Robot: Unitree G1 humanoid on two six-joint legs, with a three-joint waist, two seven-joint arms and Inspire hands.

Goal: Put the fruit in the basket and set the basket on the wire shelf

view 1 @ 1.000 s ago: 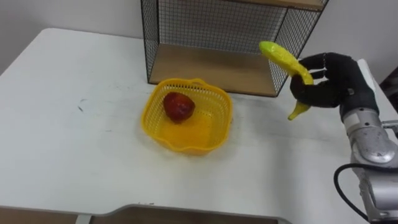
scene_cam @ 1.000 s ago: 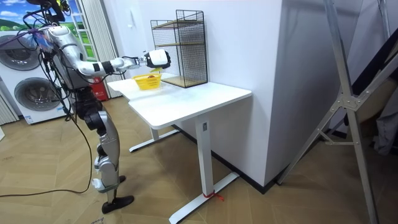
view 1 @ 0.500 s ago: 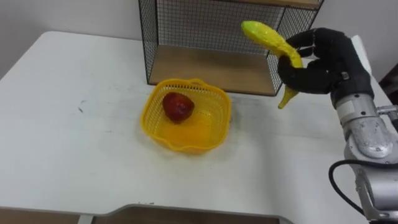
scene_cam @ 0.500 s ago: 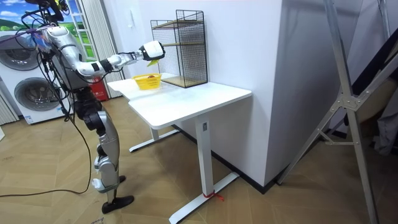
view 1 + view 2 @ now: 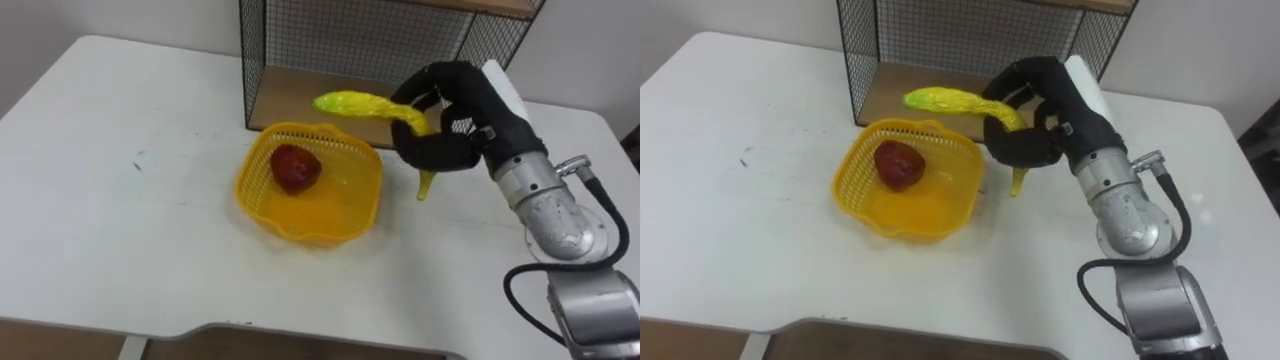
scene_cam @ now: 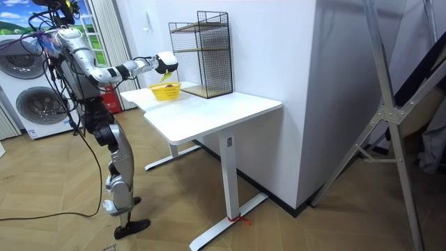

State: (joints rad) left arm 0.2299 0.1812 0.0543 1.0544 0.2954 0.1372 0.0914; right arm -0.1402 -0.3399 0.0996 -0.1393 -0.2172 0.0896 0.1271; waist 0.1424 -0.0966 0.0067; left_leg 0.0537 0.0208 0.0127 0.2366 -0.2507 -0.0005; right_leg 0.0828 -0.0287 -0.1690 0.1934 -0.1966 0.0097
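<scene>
On the white table [image 5: 120, 230], yellow basket [image 5: 300, 232] holds 1 red fruit [image 5: 295, 168] — right hand [image 5: 478, 108] fingers grip banana [image 5: 352, 102].

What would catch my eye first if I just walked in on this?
Most likely the black right hand gripping a bright yellow banana, held in the air near the far right rim of a yellow basket. A red fruit already lies inside the basket, which sits on the white table just in front of a black wire shelf.

- White table [image 5: 110, 250], small dark mark [image 5: 138, 165] on top nr left edge.
- Two washing machines [image 6: 38, 104], one above other, room view's left.
- Grey metal frame [image 6: 390, 111] at room view's right, on wood floor [image 6: 293, 230].
</scene>
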